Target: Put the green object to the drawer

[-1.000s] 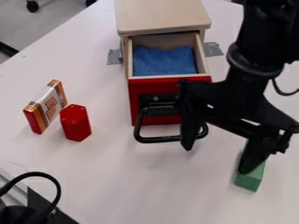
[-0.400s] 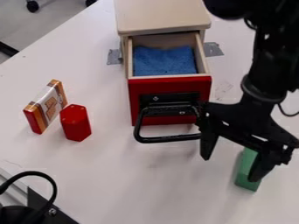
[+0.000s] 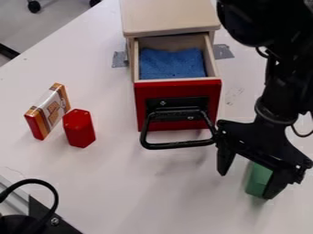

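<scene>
A: How is the room around the edges seen?
B: The upper left part of the bench (image 3: 122, 192) is cut by a slanting edge, and the floor (image 3: 67, 18) is seen beyond it. A wide stretch of bench top is left between the red block (image 3: 78, 129) and the pulled-out drawer (image 3: 143, 98). The green object (image 3: 258, 177) is placed on the bench at the lower right, well apart from that edge.

A: And how is the tool (image 3: 245, 185) held?
B: Its two fingers are spread widely. One is placed near the handle (image 3: 177, 145); by the other, the green object is partly covered. Whether it is touched cannot be told.

A: How many things can be counted?
B: One green object, one red block and, beside it, one orange-edged box (image 3: 47, 111) are counted. One drawer is counted, with one handle, and one blue cloth (image 3: 171, 64) is laid inside. By the cabinet (image 3: 168, 17), two tape pieces (image 3: 119, 59) are counted, one at each side.
</scene>
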